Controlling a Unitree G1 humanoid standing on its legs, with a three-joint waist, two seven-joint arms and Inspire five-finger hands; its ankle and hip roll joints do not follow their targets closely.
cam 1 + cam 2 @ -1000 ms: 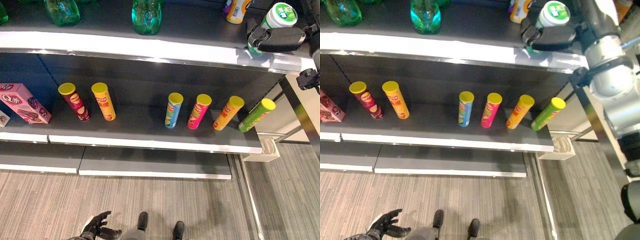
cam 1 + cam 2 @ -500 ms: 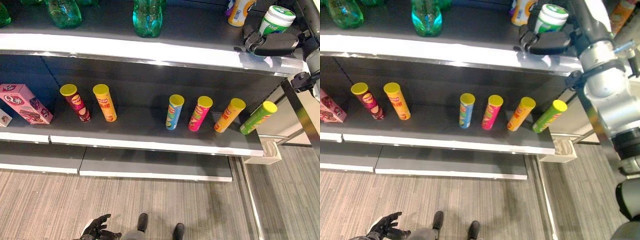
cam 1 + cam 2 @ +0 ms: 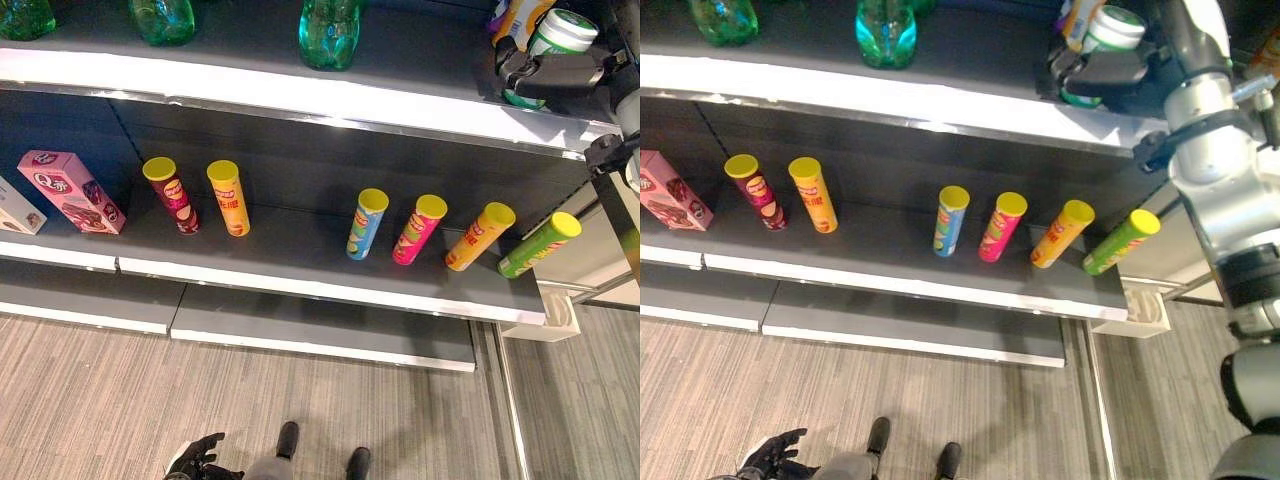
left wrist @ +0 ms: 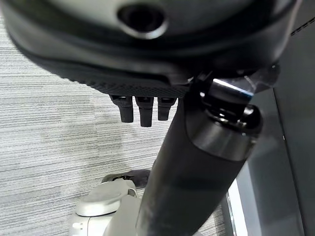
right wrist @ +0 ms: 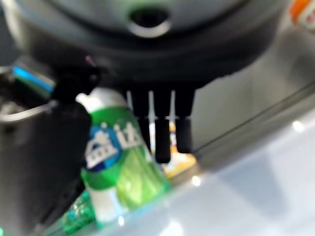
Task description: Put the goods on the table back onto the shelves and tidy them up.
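One green-white canister (image 3: 1110, 40) in my right hand (image 3: 1110, 75), fingers wrapped round it, at upper shelf (image 3: 300, 95) right end near front edge, not yet let go. Six tubes (image 3: 369, 222) stand on mid shelf. Left hand (image 3: 193, 460) low, relaxed, empty. More goods left? Can't tell.

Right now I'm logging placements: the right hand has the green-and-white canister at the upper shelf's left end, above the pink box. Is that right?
Not quite. The right hand does have the green-and-white canister at the upper shelf, but at its right end, above the green chip tube. The pink box sits far left on the shelf below. The right eye view shows it.
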